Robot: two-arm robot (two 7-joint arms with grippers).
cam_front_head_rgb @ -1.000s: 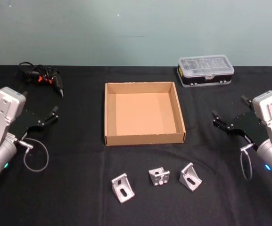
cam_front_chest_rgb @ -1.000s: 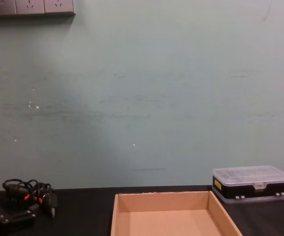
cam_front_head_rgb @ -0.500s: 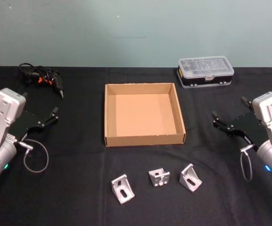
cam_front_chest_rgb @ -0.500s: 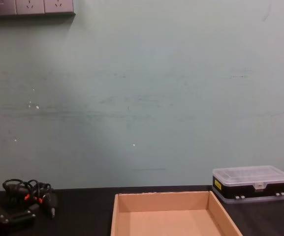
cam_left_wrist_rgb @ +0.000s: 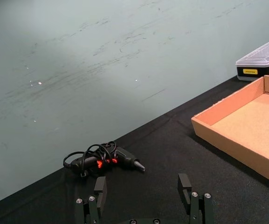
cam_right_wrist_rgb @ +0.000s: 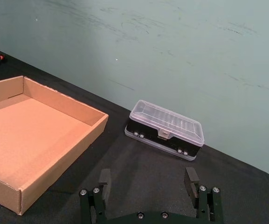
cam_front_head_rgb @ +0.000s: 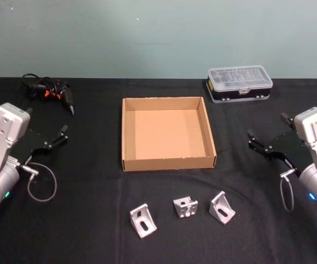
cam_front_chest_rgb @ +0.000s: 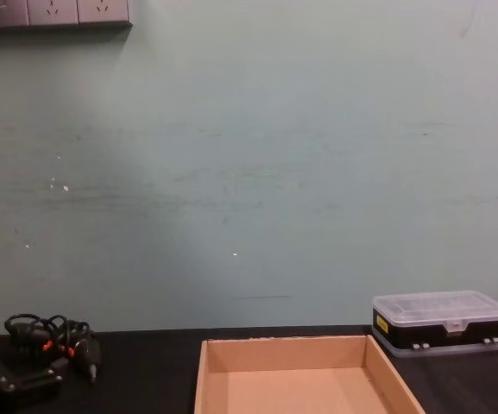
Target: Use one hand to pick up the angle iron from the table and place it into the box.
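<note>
**Nothing gripped yet: still to reach for the first angle iron**

The table (cam_front_head_rgb: 92,220) is flat and matt black. The box (cam_front_head_rgb: 169,163) sits open and bare at its middle, so the drop-off is the easy part. The picking is what needs care.

My right pincer (cam_front_head_rgb: 266,127) hangs to the right of the box with its jaws spread and nothing between them. My left pincer (cam_front_head_rgb: 59,136) hangs to the left of the box, spread the same way and also holding nothing.

The angle irons lie in a row on the table on my side of the box, apart from its near wall and from each other. I judge the right angle iron (cam_front_head_rgb: 222,207) to be the natural one for my right pincer.

I would come down from above and turn the wrist so the jaws straddle one flat flange, not the sloping gusset. I would close only once both pads are past the edge. Bare metal may slip, so I would lift straight up, clear the low cardboard wall, and let go low over the floor of the box. The other arm should stay parked.

Counted:
- one table
- one box
- two pincers
- one clear-lidded plastic case (cam_front_head_rgb: 239,83) at the back right
- one tangle of black cable (cam_front_head_rgb: 49,91) at the back left
- three angle irons: the right one, the middle angle iron (cam_front_head_rgb: 185,207) and the left angle iron (cam_front_head_rgb: 143,220)
</note>
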